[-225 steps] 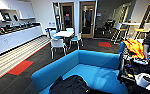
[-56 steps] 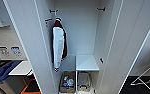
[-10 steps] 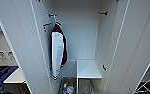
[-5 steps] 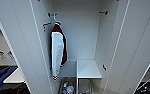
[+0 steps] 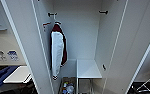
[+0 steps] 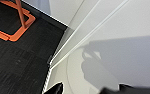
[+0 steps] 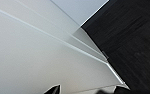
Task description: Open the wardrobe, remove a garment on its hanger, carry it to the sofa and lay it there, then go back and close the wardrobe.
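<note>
Compared with a second ago almost nothing has moved: the wardrobe (image 5: 76,30) stands open, a maroon jacket with white sleeves (image 5: 57,53) hanging at 10 o'clock inside. The closing seems not yet started. The left gripper (image 6: 88,90) and the right gripper (image 7: 87,90), near the white panels, are open

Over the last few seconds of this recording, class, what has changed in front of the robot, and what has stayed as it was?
The camera has shifted a little before the tall white wardrobe; that is the robot's move, not the things'. Nothing was gripped or released. The maroon jacket with white sleeves hangs on the left inside as before, both doors stand open, and the white inner shelf is unchanged.
</note>
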